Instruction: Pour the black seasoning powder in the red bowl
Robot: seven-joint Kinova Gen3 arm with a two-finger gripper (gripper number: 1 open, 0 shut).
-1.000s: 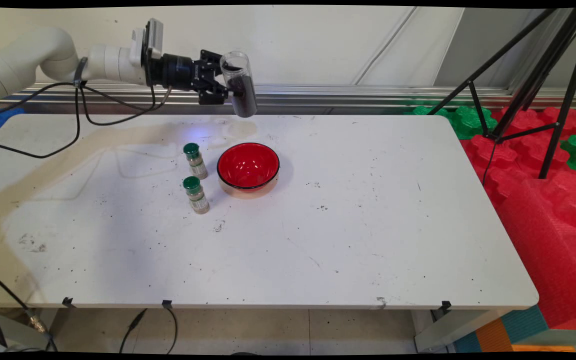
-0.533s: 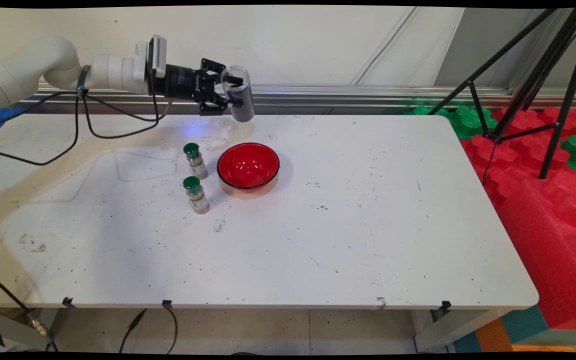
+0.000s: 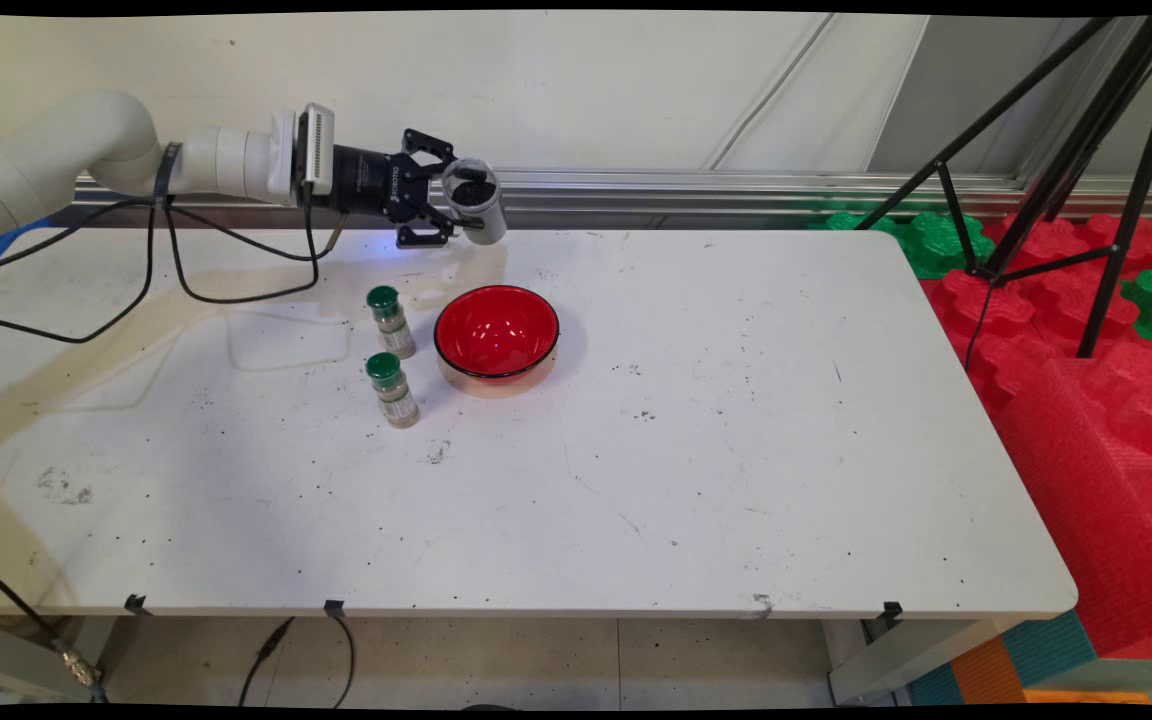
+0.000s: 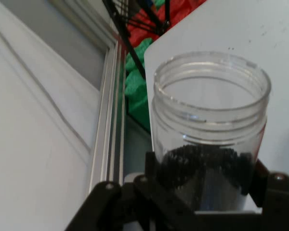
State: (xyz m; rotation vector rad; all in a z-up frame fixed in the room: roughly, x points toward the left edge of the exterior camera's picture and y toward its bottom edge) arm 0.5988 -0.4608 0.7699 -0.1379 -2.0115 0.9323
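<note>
Main view: arm reaches in from 9 o'clock, wrist level, claw [image 3: 458,205] clamped on clear jar [image 3: 474,200] of dark grains. Jar tipped, open mouth facing camera, hanging over far part of surface [image 3: 736,450]. Red bowl [image 3: 496,333] at jar's 6 o'clock, apart. Two green-capped bottles [image 3: 389,322] [image 3: 391,389] upright at bowl's 9 o'clock. Versus a second ago: jar lower, tilted further toward camera; bowl, bottles unmoved.

Hand view: jar [image 4: 209,125] fills centre, mouth at 12 o'clock, dark grains [image 4: 202,163] heaped near fingers [image 4: 156,175]. Surface edge at 1 o'clock.
</note>
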